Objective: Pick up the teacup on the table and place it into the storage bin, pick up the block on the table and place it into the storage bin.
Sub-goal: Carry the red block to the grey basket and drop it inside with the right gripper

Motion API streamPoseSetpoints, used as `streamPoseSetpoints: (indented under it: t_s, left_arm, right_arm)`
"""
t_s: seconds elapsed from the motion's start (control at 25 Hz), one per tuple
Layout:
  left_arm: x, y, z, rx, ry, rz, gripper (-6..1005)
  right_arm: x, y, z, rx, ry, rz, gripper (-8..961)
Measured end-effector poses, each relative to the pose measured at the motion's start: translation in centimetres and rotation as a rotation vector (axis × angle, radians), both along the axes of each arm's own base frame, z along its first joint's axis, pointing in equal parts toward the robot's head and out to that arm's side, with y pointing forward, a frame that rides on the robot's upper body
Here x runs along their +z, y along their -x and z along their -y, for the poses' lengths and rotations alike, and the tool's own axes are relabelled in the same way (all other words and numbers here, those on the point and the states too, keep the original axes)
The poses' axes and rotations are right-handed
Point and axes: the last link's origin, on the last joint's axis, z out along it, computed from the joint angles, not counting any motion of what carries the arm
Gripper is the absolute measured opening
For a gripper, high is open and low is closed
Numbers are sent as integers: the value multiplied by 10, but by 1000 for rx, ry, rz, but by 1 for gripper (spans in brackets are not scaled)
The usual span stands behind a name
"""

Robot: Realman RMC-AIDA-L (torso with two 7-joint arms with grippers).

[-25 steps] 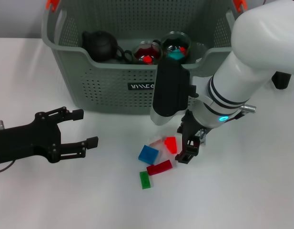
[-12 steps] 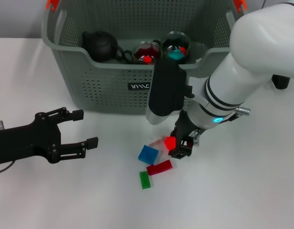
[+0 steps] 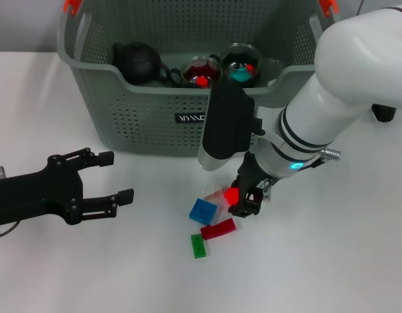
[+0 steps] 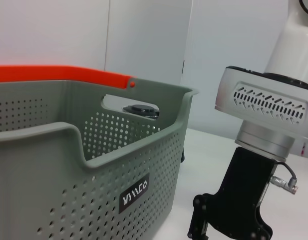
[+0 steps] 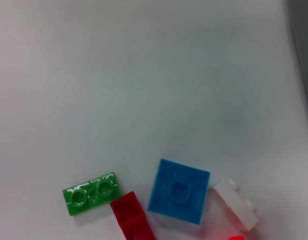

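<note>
Five blocks lie in a loose cluster on the white surface (image 3: 331, 261) before the storage bin (image 3: 148, 98): a small red block (image 3: 232, 194) pinched in the right tool (image 3: 244, 197), plus a blue block (image 3: 202, 211), a dark red brick (image 3: 217, 229), a green brick (image 3: 198, 246) and a clear block (image 5: 236, 204). The bin holds one black teapot (image 3: 137, 62) and two glass teacups (image 3: 201, 70). Since a second ago the right tool has shifted left and closed on the red block, while the left tool (image 3: 109, 177) rests spread, unmoved, well apart.

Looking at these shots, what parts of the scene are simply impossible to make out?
- Head view: the part of the small bright red block that the right gripper clamps; its fingers cover it.
- Right wrist view: the dark red flat brick and that bright red block are cut by the frame edge.
- Left wrist view: the grey-green perforated storage bin wall hides its contents.
- Head view: left gripper parked, open.
</note>
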Motion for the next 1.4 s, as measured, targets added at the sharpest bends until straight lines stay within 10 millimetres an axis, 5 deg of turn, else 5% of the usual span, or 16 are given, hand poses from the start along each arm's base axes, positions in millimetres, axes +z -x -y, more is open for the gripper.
streamPoseSetpoints:
  t_s: [0.44,0.6,0.8,0.96,1.2,1.4]
  left_arm:
    - [1,1,1,6,-5,1,827]
    - [1,2,1,7,-5,1,827]
    - [1,2,1,8,-5,1,827]
    - [1,2,1,4,-8,-2,827]
    - [2,1,-1,-1,-9,-4,827]
    - [2,0,-2,-2,-9,-5,826]
  right_arm:
    - [15,4,-5,-60,-25,-60,458]
    - [43,32,-5,-82,-10,-177,479]
    - [102,88,-4,-10,-37,-420,506]
    - [128,115,-20,52,-158,-571,527]
    - [118,112,-72,9,-405,-633,559]
    - [100,95,-94,-16,-473,-543,586]
